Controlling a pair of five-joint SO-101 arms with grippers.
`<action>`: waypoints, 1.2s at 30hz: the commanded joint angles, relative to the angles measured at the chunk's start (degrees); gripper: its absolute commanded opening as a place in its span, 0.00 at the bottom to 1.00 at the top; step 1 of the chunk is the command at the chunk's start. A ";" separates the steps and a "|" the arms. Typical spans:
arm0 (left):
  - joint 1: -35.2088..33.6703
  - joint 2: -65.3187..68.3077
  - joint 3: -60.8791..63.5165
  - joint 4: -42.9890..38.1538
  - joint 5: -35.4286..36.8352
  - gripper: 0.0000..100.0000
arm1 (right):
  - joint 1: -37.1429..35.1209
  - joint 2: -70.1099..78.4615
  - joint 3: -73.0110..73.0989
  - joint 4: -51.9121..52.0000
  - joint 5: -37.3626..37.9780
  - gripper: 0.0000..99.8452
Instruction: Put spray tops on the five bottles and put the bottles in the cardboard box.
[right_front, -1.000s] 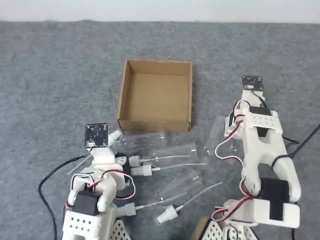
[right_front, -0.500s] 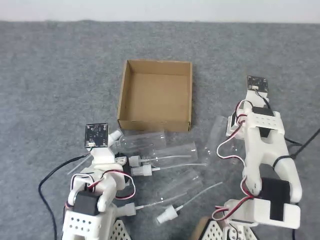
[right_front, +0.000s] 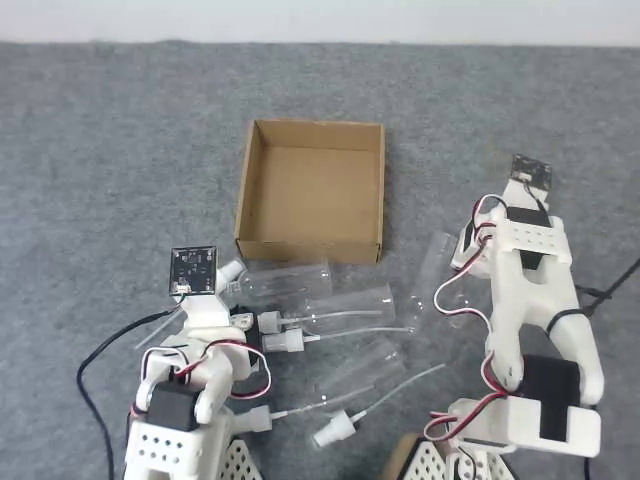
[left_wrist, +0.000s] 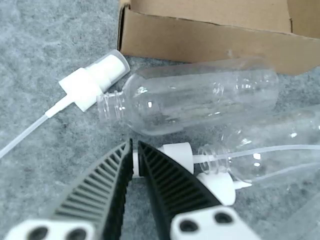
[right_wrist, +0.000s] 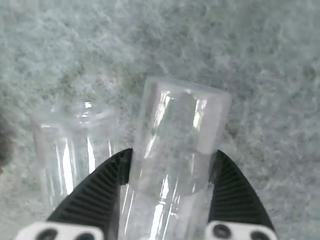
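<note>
Looking down from above, the cardboard box (right_front: 312, 190) sits open in the upper middle of the frame. Clear bottles (right_front: 345, 305) lie on the grey table (right_front: 100, 150) just below it, between the two arms.

At the left wrist, the left gripper (left_wrist: 134, 147) is pinched almost closed, its tips against a white spray top (left_wrist: 172, 155).

At the right wrist, the right gripper (right_wrist: 172, 157) clasps one held bottle (right_wrist: 175, 130), with a second bottle (right_wrist: 70, 145) just beside it.
</note>
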 joint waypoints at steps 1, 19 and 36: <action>-0.18 -0.88 -0.66 -0.35 -0.44 0.01 | 0.66 -1.27 -3.60 0.84 -3.60 0.13; -0.18 -0.88 -0.66 -0.35 -0.44 0.01 | 14.55 -1.27 -4.48 0.92 -15.65 0.13; -0.18 -0.88 -0.66 -0.35 -0.44 0.01 | 11.91 -0.84 -4.84 5.93 -39.74 0.13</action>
